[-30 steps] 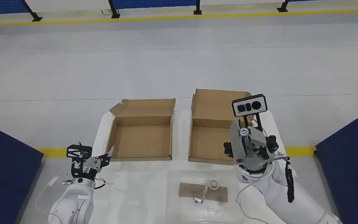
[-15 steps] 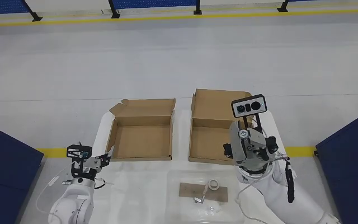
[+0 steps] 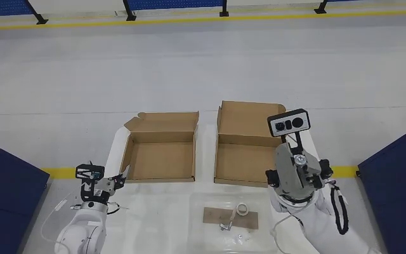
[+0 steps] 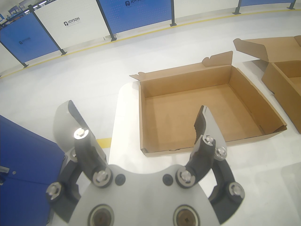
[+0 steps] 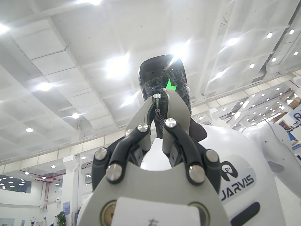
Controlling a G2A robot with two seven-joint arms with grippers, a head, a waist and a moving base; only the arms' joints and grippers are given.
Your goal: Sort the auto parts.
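right end effector pinching screw, shifted rightward

Matt cardboard, bright metal
The cardboard box is matt brown paperboard; the table is smooth and white; the screw is shiny threaded metal.

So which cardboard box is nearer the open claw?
The left box, directly ahead of the left claw; the right box lies beyond it.

A white ring and a metal clip are laid on a brown card; a screw is pinched between fingers.
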